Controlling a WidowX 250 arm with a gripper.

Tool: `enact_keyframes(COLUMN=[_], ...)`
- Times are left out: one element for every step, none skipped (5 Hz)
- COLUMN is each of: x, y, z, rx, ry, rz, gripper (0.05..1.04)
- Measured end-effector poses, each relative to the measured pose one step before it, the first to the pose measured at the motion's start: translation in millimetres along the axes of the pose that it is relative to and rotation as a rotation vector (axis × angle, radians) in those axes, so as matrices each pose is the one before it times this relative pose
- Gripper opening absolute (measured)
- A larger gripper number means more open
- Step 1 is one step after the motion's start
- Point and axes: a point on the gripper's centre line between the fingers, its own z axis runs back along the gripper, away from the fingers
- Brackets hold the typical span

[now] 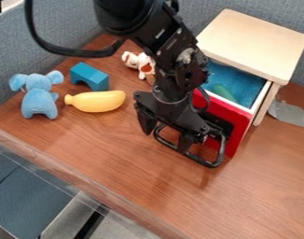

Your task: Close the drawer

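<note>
Plainly, the red-fronted drawer (225, 113) stands open, parted jaws (166, 136) at its front.

The red-fronted, blue-lined drawer (229, 112) stands open, upright, jutting from the pale wooden cabinet (257, 41).

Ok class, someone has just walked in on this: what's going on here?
A black robot arm has its gripper down at the black handle of a red-fronted drawer, its two fingers apart. The drawer is still to be closed: it sticks out of the wooden cabinet, with something green inside. Whether the gripper is pressing on the handle can't be told. Some toys, among them a blue elephant, lie on the table.
</note>
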Motion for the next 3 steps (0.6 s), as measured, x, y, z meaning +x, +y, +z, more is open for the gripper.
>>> enact_keyframes(x=[5.14, 3.87, 3.66], y=[-2.10, -1.08, -0.12], z=[-4.09, -2.21, 0.66], rx=[-0.0044, -0.0020, 0.0016], ry=[-0.0032, -0.0092, -0.0106], rz=[0.0129, 0.0096, 0.0050], gripper=[0.999, 0.999, 0.999])
